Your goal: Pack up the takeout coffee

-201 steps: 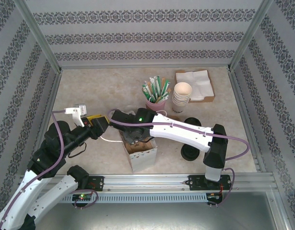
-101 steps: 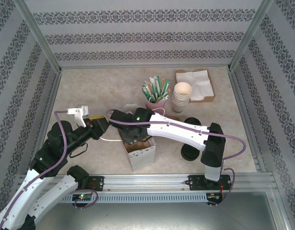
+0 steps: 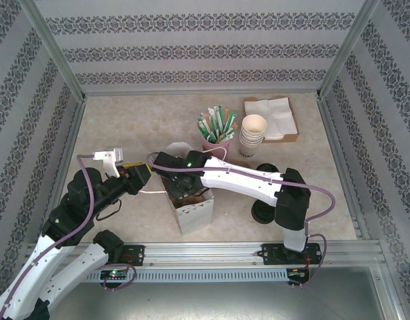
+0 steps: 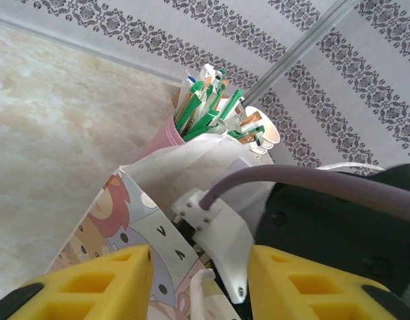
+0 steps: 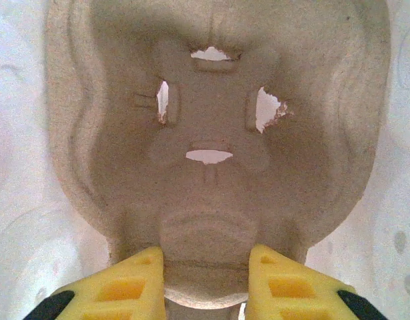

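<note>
A white cartoon-print paper bag (image 3: 195, 215) stands open at the table's middle. My right gripper (image 3: 185, 189) reaches down inside it. In the right wrist view it (image 5: 205, 273) is shut on the narrow near part of a brown moulded pulp cup carrier (image 5: 205, 120) lying in the bag. My left gripper (image 3: 143, 175) sits at the bag's left rim. It (image 4: 200, 280) is open, with the printed bag wall (image 4: 135, 220) and the right arm's wrist between its fingers. Two black round things (image 3: 266, 168) (image 3: 260, 213) lie by the right arm; I cannot tell which is the takeout coffee.
A pink cup of green and white sticks (image 3: 217, 133) stands just behind the bag. A stack of cream paper cups (image 3: 253, 131) and a tray of napkins (image 3: 275, 117) are at the back right. Patterned walls and metal posts close the table in.
The right arm has pushed further left and down into the bag. The bag's back flap has risen into view. The left gripper has closed slightly.
</note>
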`<state>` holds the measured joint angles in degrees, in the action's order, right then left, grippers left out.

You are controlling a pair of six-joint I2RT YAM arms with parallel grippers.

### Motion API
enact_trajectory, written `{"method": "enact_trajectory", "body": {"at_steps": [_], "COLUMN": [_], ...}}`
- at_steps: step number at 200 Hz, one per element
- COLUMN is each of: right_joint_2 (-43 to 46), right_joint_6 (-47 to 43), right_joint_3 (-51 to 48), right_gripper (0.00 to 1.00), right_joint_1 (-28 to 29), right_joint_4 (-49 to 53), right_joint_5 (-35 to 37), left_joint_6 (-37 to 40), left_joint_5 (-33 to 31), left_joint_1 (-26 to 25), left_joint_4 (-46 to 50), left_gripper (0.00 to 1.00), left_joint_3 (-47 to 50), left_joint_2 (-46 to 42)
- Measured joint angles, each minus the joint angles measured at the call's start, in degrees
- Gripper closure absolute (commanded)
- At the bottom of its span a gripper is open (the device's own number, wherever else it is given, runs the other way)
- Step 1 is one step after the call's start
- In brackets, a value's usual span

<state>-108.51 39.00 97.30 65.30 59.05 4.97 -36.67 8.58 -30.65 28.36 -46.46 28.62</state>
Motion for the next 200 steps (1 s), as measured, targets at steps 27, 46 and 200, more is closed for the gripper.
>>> {"method": "enact_trajectory", "body": {"at_steps": [27,46,200], "right_joint_2": [-1.9,-3.6,-4.8], "right_joint_6": [-0.2,-0.4,-0.7], "right_joint_3": [-1.6,-1.9,-5.8], "right_gripper": [0.73,0.73,0.71], "right_joint_1": [-0.7,-0.7,-1.5], "right_joint_4": [-0.8,-1.9,-6.0], "right_joint_5": [-0.3,-1.0,-2.6], "left_joint_6": [-0.3,-0.6,-1.1], "left_joint_5": [1.4,2.4,4.5], "left_joint_1": [0.0,0.0,-0.1], "left_joint_4": [-1.0,-1.4,-3.2], "left_gripper": [0.56,0.56,0.71], "left_joint_3": [0.0,0.0,0.0], "left_joint_2": [-0.1,-0.2,-2.2]}}
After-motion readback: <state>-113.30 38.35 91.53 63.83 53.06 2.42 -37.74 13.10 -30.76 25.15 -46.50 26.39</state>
